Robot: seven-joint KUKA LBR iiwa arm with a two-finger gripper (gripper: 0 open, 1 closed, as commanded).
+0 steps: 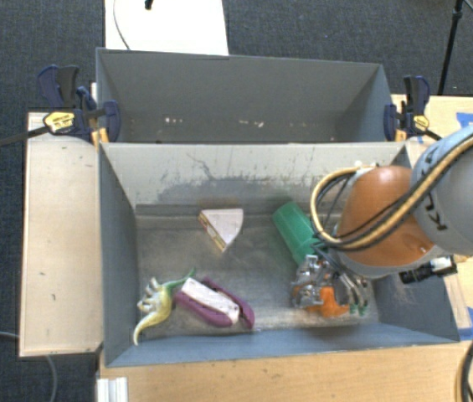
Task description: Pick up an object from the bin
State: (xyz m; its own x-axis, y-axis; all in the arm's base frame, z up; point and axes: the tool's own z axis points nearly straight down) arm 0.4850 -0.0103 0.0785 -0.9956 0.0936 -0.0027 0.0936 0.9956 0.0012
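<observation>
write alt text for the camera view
The gripper is low in the lower right corner of the grey bin, at a small orange thing, with a green cylinder just behind it. A pale wedge lies mid-bin; a purple-and-white thing and a yellow-green toy lie lower left.

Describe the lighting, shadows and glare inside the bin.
Camera view: even, soft light; no hard glare on the grey bin. The arm's orange cover shows a faint sheen and shades the gripper and floor beneath. The purple toy casts only a thin shadow.
</observation>
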